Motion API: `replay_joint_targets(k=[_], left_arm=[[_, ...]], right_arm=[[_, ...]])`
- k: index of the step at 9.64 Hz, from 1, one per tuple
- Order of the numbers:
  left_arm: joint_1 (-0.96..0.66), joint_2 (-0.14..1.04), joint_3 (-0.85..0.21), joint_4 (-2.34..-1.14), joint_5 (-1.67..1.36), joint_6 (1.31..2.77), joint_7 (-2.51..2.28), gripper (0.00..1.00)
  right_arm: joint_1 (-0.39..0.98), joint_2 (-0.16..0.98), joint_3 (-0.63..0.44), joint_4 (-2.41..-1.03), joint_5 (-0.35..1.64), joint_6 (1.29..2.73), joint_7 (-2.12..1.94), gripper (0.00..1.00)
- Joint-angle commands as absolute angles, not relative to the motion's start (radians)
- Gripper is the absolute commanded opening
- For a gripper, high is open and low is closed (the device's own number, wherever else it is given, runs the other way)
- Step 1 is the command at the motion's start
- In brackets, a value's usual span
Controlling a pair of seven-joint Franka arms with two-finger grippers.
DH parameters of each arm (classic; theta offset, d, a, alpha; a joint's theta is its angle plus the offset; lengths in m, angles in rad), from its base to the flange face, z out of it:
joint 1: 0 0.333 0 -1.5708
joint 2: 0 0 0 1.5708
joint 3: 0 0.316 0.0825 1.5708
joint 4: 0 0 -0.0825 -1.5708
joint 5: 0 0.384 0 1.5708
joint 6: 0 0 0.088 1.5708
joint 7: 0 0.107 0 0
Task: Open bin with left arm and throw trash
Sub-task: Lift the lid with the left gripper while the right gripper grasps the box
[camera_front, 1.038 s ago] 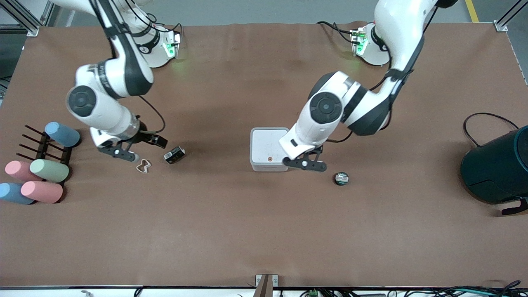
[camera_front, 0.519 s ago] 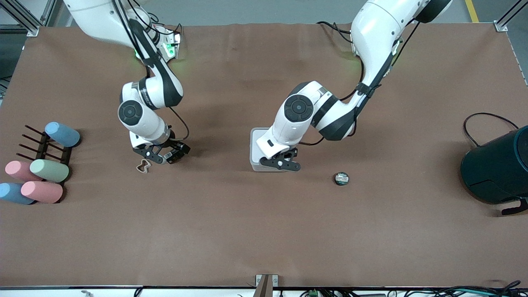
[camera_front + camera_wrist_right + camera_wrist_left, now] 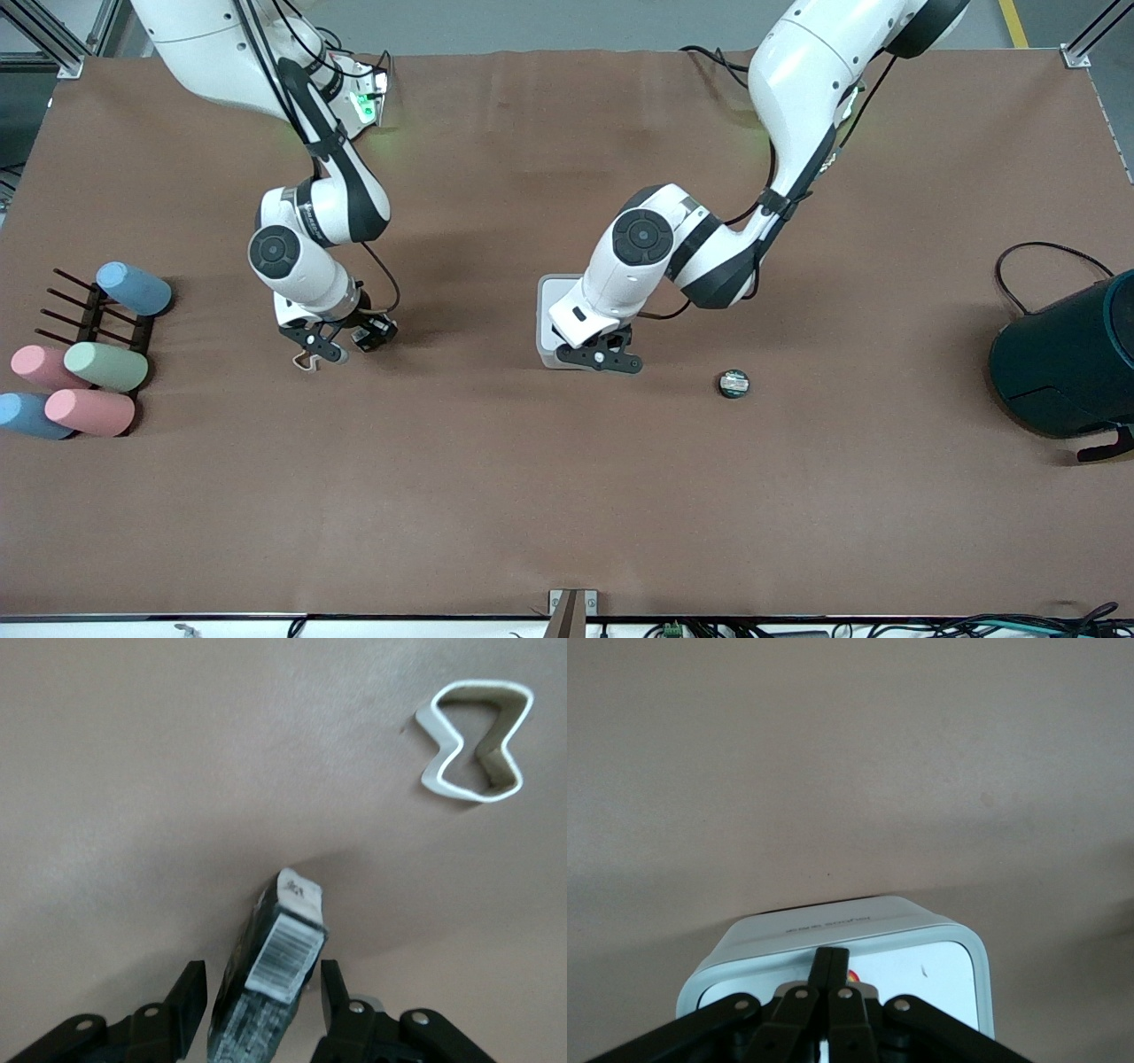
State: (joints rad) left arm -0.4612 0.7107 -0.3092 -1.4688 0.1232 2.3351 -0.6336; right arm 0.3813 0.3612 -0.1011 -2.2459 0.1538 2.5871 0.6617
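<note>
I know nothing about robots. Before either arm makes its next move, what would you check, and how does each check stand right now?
1. Small white square plastic bin lid open: not ok, it lies flat.
2. Left gripper on the lid by the orange dot: ok, fingers together.
3. Right gripper straddling the black rectangular packet: ok.
4. Packet gripped: not ok, fingers apart.
5. White twisted loop clear of the right gripper: ok.
6. Round dark-green disc still on the table: ok, nearer the front camera than the bin.

The left gripper (image 3: 602, 359) is held low over the bin (image 3: 547, 297), fingers pressed together. The right gripper (image 3: 259, 997) is spread around the black packet (image 3: 266, 985).
</note>
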Motion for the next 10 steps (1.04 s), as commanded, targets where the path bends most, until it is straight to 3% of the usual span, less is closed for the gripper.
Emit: replay_joint_targets(k=[1, 4, 6, 9, 10], left_arm=[[-0.445, 0.720, -0.302, -1.462, 0.167, 2.334, -0.658, 0.01], [-0.439, 0.621, -0.307, -1.457, 0.157, 2.165, -0.660, 0.01], [-0.436, 0.615, -0.307, -1.457, 0.156, 2.154, -0.652, 0.01], [-0.333, 0.615, -0.304, -1.459, 0.169, 2.137, -0.548, 0.04], [-0.289, 0.623, -0.304, -1.468, 0.169, 2.135, -0.501, 0.15]], right_arm=[[0.356, 0.351, -0.092, -2.246, 0.175, 2.585, 0.658, 0.00], [0.359, 0.341, -0.092, -2.200, 0.175, 2.509, 0.655, 0.00], [0.367, 0.312, -0.092, -2.105, 0.175, 2.333, 0.664, 0.00], [0.446, 0.301, -0.091, -1.792, 0.175, 2.027, 0.763, 0.00], [0.484, 0.302, -0.091, -1.687, 0.178, 1.975, 0.816, 0.00]])
